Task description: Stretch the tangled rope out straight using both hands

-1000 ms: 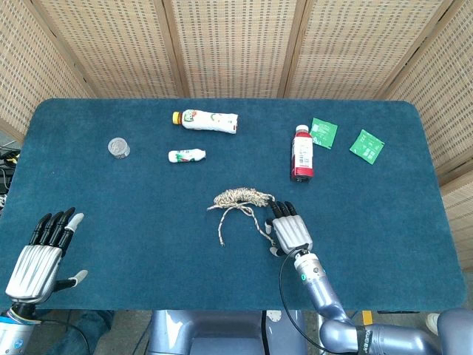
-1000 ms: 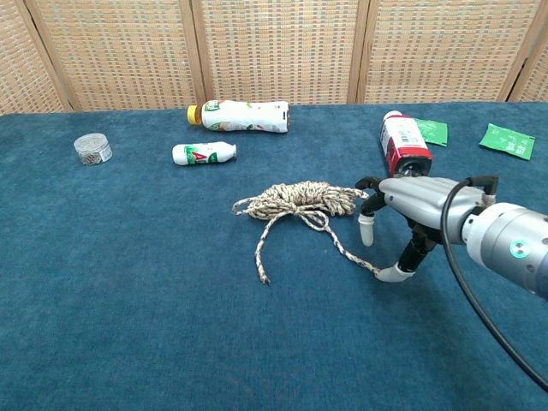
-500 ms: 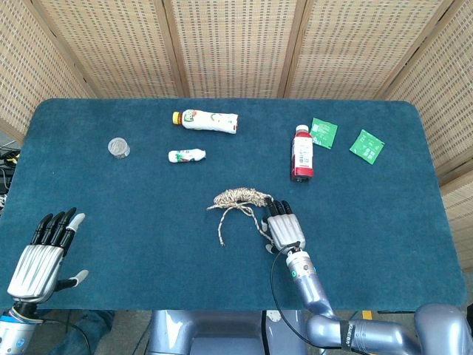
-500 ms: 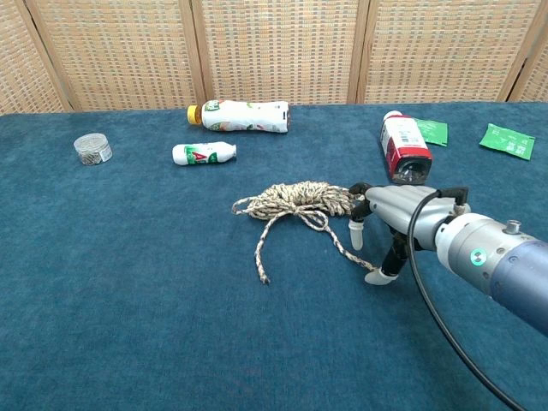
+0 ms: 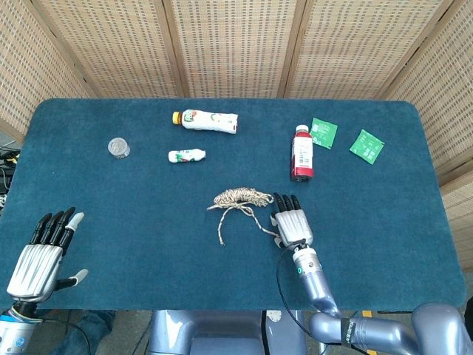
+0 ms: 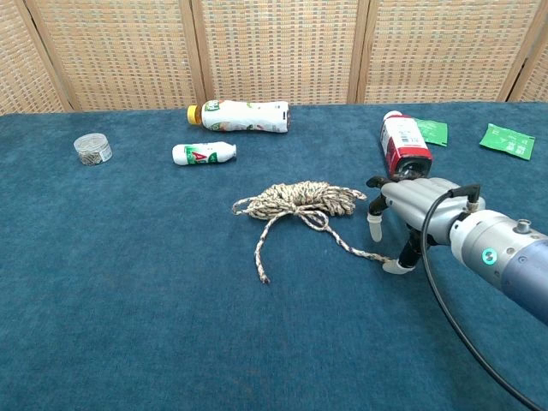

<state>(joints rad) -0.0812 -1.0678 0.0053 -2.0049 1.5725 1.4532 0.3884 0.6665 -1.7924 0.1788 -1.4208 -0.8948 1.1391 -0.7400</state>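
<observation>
Landmark: the tangled rope (image 5: pixel 240 199) (image 6: pixel 300 199), one of it, mid-table.
Bottles: three. One large white bottle with a yellow cap (image 5: pixel 206 120) (image 6: pixel 239 115) lay far beyond the rope; one small white bottle (image 5: pixel 186 155) (image 6: pixel 203 153) lay between that and the rope, to its left; one red bottle (image 5: pixel 301 152) (image 6: pixel 403 147) lay beyond the rope's right end.
Green packets: two (image 5: pixel 323 132) (image 5: pixel 366 145), right of the red bottle.
Small clear round containers: one (image 5: pixel 118 147) (image 6: pixel 92 148), far left of the rope.
Hands: two. The right hand (image 5: pixel 292 224) (image 6: pixel 402 210) was beside the rope; the left hand (image 5: pixel 43 254) was well apart.
</observation>
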